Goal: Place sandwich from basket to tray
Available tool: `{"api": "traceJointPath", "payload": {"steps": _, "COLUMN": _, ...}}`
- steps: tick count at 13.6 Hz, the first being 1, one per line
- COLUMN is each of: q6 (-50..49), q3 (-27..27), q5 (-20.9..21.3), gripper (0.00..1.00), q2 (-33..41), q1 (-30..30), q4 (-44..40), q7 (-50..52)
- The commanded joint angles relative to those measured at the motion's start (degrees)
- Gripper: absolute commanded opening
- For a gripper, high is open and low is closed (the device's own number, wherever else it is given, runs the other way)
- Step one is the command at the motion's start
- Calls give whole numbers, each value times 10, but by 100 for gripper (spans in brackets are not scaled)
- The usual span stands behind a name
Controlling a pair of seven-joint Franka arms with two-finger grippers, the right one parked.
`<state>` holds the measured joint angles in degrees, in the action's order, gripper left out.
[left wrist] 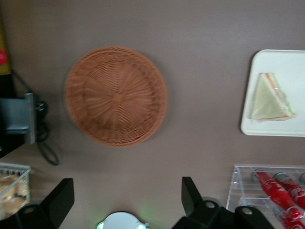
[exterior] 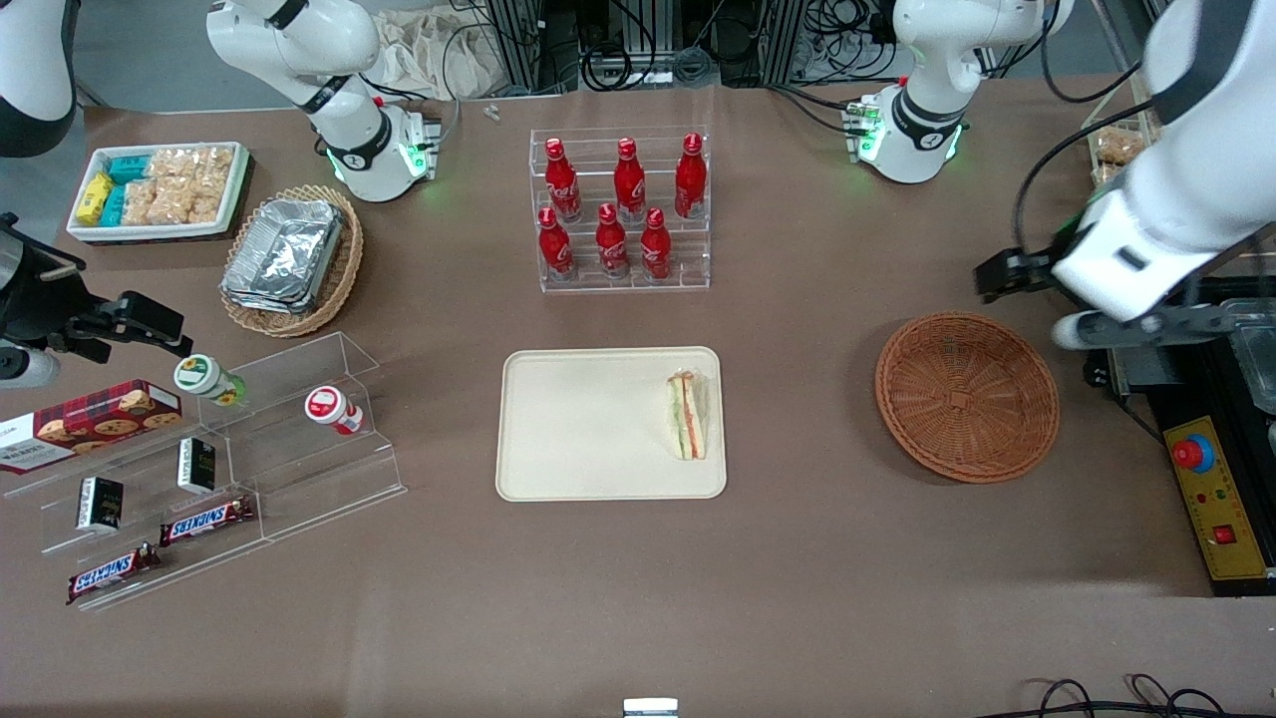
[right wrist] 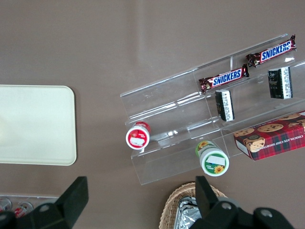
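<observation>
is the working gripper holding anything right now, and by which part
Nothing is held. The gripper is open, up over the table beside the basket; the sandwich lies on the tray.

The light is bright and even from above, with only soft, faint shadows. The table (exterior: 817, 558) looks a bit shiny near the front camera. The basket (left wrist: 116, 96) looks blurry from the working arm's wrist camera. The gripper (left wrist: 127, 196) shows dark there, fingers spread.

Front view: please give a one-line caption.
Sandwich lies on tray; basket empty; open gripper raised beside it.
</observation>
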<state>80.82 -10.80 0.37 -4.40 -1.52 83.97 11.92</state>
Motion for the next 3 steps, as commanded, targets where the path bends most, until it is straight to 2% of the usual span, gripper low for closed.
{"api": "traceJointPath", "payload": {"steps": 1, "q6": -2, "q3": 46, "q5": -16, "gripper": 100, "q2": 55, "q1": 15, "q4": 59, "q7": -19}}
{"api": "traceJointPath", "payload": {"steps": 3, "q6": -14, "q3": 54, "q5": -16, "gripper": 100, "q2": 52, "q1": 18, "q4": 54, "q7": -24}}
